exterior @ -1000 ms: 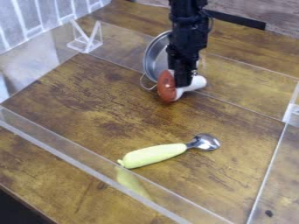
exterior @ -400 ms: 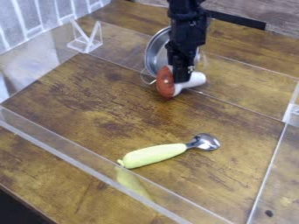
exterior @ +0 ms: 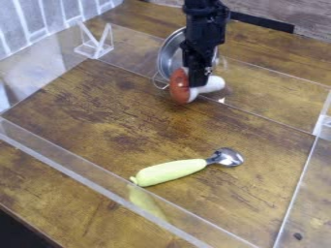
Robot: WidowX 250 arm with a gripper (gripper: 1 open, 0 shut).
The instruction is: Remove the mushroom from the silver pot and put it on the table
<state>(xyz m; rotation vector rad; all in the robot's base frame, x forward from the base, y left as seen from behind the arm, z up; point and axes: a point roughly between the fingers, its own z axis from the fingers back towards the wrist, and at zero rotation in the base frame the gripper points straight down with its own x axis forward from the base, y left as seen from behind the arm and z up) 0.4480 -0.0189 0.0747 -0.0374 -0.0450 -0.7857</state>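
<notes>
upper centre: black gripper [exterior: 195,77] clamped on small reddish-brown-capped, white-stemmed toy mushroom [exterior: 183,89], in front of tipped shiny silver pot [exterior: 169,56]. lower centre on dark wooden table [exterior: 91,116]: yellow-green-handled silver spoon [exterior: 185,170].

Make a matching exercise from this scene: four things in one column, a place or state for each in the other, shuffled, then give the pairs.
Things
1. reddish-brown capped toy mushroom
2. shiny round silver pot
3. yellow-green-handled silver spoon
4. black gripper

Places or states
A. lying flat near the front clear wall
B. shut on the toy, pointing down
C. behind the arm, partly hidden
D. clamped between the fingers, beside the pot

Pairs: 1-D, 2-C, 3-A, 4-B
</notes>
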